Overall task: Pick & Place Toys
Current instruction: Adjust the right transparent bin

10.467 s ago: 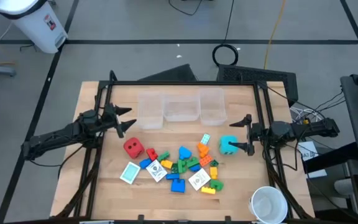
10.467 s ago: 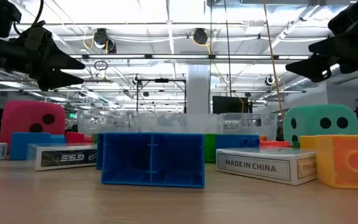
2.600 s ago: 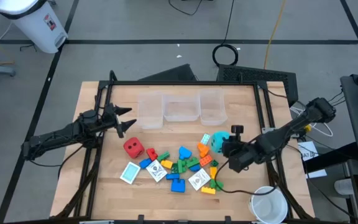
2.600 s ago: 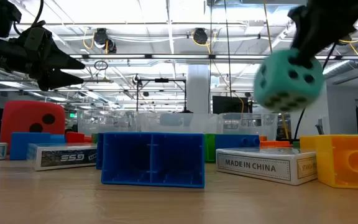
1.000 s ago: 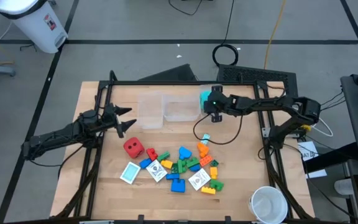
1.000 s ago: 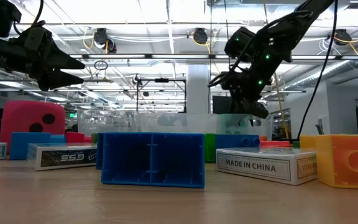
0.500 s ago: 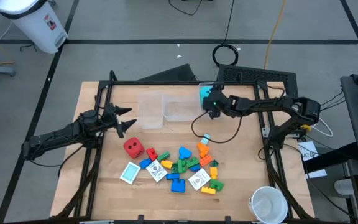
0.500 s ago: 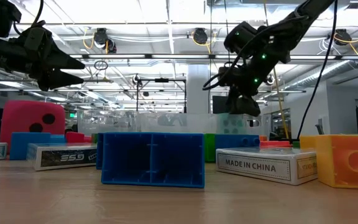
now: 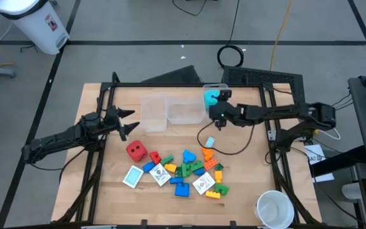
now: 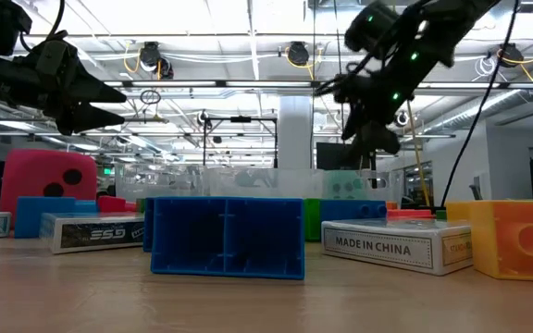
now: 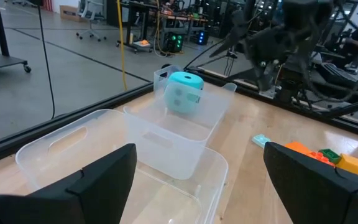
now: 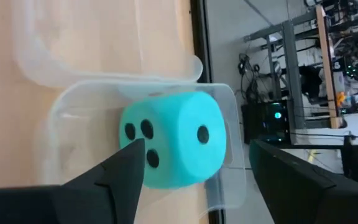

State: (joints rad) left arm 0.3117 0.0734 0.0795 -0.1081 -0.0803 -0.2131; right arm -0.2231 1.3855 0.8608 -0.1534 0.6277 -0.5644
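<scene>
1 cyan die (image 9: 211,97) sits in the rightmost clear bin (image 9: 216,87); my right hand (image 9: 220,113) hovers beside it, open and empty. My left hand (image 9: 127,123) waits open.

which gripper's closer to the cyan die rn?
Right. The right gripper hovers right beside the cyan die in the rightmost clear bin; the left gripper waits across the table.
</scene>
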